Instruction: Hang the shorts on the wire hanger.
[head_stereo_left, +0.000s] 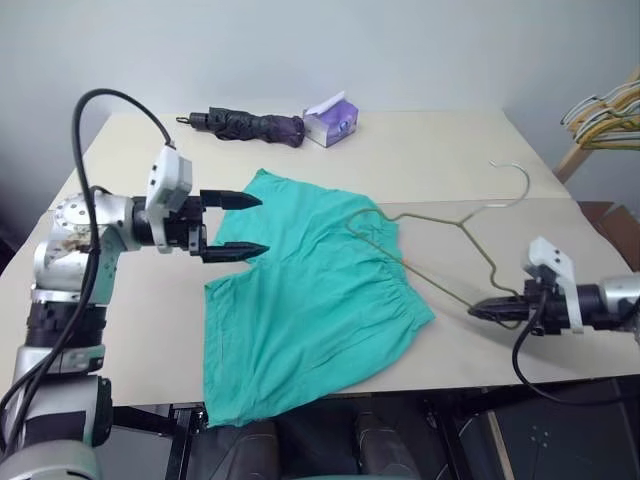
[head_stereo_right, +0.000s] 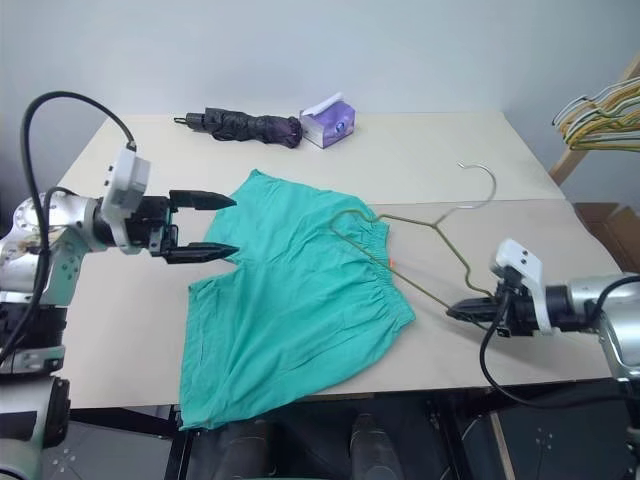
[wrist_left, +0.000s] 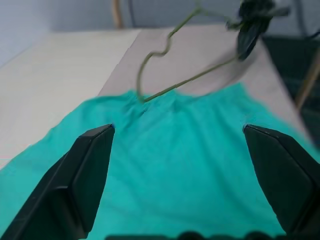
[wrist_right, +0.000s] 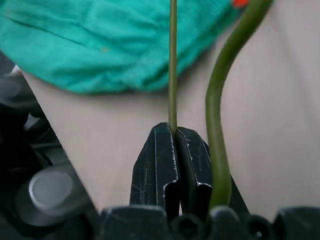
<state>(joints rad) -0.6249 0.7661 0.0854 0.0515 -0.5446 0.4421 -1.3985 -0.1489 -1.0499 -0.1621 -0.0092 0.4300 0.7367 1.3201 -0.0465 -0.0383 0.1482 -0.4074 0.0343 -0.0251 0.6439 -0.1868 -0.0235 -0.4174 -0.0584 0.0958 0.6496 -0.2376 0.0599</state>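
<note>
Your teal-green cloth shorts (head_stereo_left: 310, 300) lie spread flat on the pale beige desk (head_stereo_left: 440, 150), the gathered elastic waistband toward your right side and one leg hanging over the near edge. The thin olive-grey wire hanger (head_stereo_left: 440, 245) rests at the waistband end: one shoulder of the triangle lies at the gathered cloth (whether it sits inside the waistband or only on top, you cannot tell from these views), the rest on bare desk, its curved hook (head_stereo_left: 515, 185) pointing toward the far side. Your right end effector (head_stereo_left: 492, 309) sits low over the near right part of the desk, its two black fingers pressed together on the hanger's wire at the outer corner; the right wrist view shows one thin wire pinched in the seam between the fingertips and a second strand curving past just beside them. Your left end effector (head_stereo_left: 236, 227) hovers over the left edge of the shorts, pointing across them toward the hanger, fingers (wrist_left: 85, 170) spread wide with nothing between them; cloth shows below the gap in the left wrist view. At the far side of the desk you have a folded dark umbrella (head_stereo_left: 245, 124) and, just beside it, a purple-and-white tissue packet (head_stereo_left: 331, 120). A bunch of pale yellow, green and white hangers (head_stereo_left: 605, 115) hangs off to the far right, well apart from the desk.
</note>
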